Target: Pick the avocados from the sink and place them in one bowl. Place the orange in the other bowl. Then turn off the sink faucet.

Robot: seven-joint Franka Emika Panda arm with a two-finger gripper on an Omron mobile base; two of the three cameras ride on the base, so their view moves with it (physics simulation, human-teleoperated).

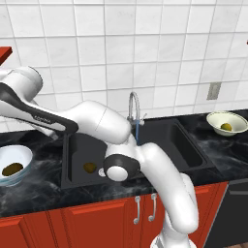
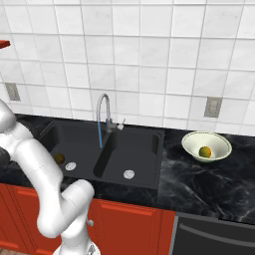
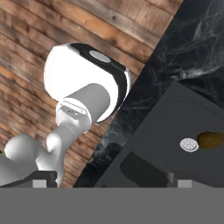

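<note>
One dark brown-olive avocado (image 1: pixel 12 169) lies in the shallow pale blue-white bowl (image 1: pixel 22 151) on the black marbled counter (image 2: pixel 199 179); the other (image 3: pixel 210 140) sits beside the white drain (image 3: pixel 188 145) in the black double sink's (image 1: pixel 167 128) left basin; the yellowish orange (image 2: pixel 204 151) rests in the green-rimmed cream bowl (image 2: pixel 219 140); a blue stream falls from the grey gooseneck faucet (image 2: pixel 103 107); I cannot tell the gripper's state.
</note>
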